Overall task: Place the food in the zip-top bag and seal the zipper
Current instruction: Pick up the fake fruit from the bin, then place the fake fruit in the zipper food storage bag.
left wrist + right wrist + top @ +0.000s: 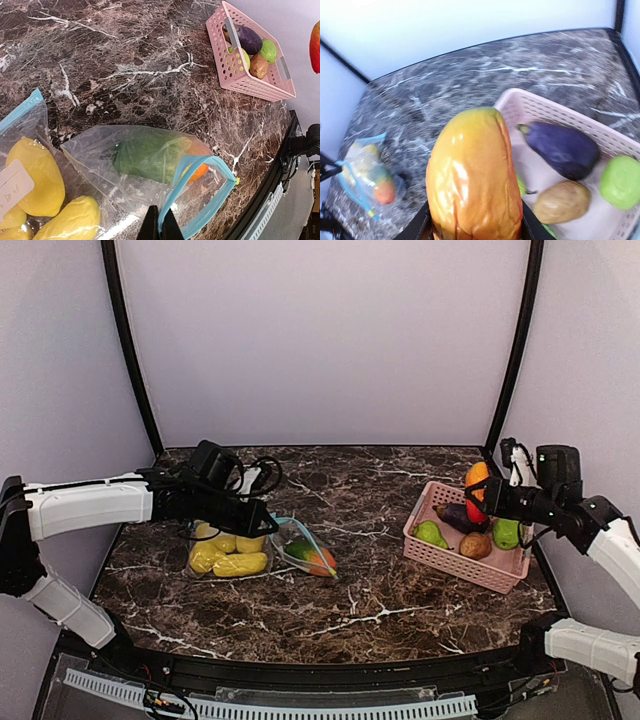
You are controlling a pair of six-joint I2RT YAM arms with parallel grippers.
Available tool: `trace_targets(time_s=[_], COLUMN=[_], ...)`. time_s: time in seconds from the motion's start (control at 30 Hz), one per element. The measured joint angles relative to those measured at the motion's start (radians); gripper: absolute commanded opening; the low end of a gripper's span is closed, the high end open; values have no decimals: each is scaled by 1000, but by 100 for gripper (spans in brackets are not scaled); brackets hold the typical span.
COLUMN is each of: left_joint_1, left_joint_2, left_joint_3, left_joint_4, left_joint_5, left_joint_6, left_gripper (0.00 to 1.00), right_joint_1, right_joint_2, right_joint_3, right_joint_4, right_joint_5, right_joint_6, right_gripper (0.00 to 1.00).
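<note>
My right end effector [477,502] gripped glossy orange-yellow toy fruit [472,170], half closed, above pink slatted plastic basket [452,566]. My left end effector [160,227] was pinched shut on blue zipper rim [201,164] of clear zip-top bag [95,150] on dark marble table [150,70]; green and orange food [150,156] was inside.

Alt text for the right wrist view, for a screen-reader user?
The right claw grips an orange-yellow toy fruit that fills the foreground. Beyond it a pink basket holds a purple eggplant, a brown potato and a green fruit. Far left on the dark marble table lies a zip-top bag with food inside.
</note>
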State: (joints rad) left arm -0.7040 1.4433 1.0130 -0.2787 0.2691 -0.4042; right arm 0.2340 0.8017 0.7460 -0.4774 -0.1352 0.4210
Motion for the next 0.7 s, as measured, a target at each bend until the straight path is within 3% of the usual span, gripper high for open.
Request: trace_targets(time_s=[0.23, 0.5, 0.7], left_joint_1=[0, 0, 0], left_joint_2=[29, 68, 74], left_joint_3=[16, 19, 19], left_joint_4=[1, 1, 3], left_joint_5=[49, 78, 85], left_joint_6=[3, -4, -10], left_gripper=[1, 1, 1], right_joint_1=[255, 599, 734], right_joint_2=[92, 478, 747], right_joint_3=[64, 296, 471], right_joint_4=[149, 231, 253], right_joint_5=[-197, -219, -204], right_joint_6=[-58, -126, -192], right_gripper=[33, 34, 32])
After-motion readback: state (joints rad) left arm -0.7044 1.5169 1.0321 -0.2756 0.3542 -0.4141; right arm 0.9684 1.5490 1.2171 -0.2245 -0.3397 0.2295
